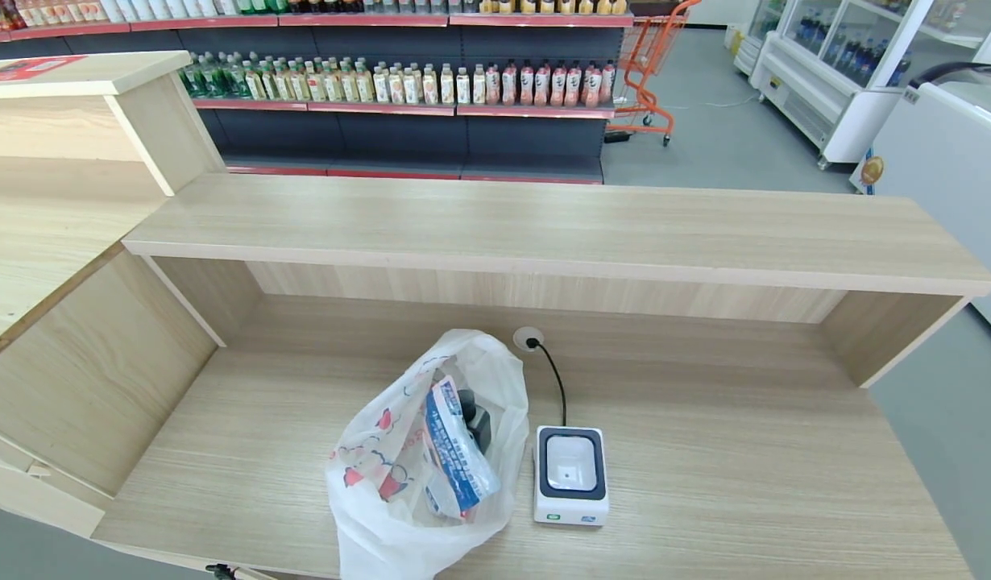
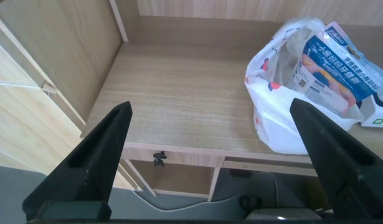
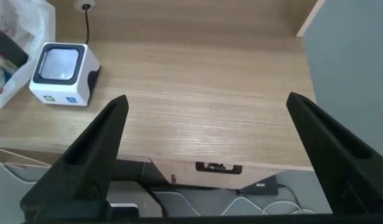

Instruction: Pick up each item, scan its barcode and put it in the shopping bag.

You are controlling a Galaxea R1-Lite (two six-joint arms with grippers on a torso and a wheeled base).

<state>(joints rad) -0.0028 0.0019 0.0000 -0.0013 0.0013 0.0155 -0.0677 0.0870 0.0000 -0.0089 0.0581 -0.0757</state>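
The left gripper (image 2: 211, 107) and the right gripper (image 3: 208, 101) are held wide open near the front edge of the counter (image 1: 745, 467), with nothing gripped. At the lower centre of the head view the shopping bag (image 1: 383, 515) is seen, a blue packet (image 1: 455, 451) inside. Just to its right the scanner (image 1: 570, 475) is set, its cable (image 1: 556, 374) led upward.
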